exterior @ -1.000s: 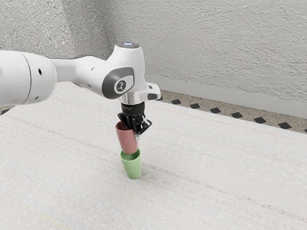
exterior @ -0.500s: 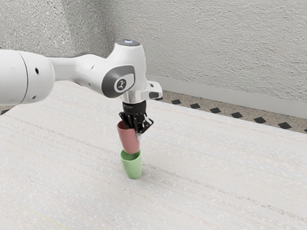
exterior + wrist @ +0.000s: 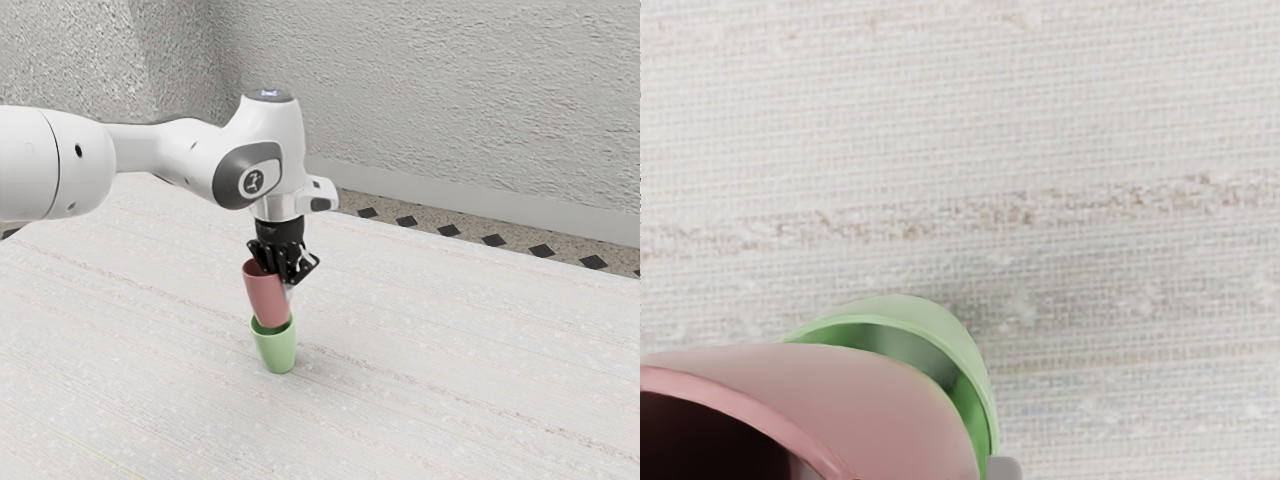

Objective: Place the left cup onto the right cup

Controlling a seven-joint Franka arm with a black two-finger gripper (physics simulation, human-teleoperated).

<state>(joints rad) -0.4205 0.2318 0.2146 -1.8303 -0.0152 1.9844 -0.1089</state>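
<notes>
The pink cup [image 3: 265, 297], judged light, stiff and slick, is clenched by the jaws at its rim, tilted, its base just at the green cup's mouth.

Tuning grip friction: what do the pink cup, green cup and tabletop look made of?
Pink cup: probably smooth matte plastic, flat uniform colour.
Green cup: same, thin even rim.
Tabletop: pale, matte, fine woven-looking grain; laminate or cloth, can't tell.
</notes>
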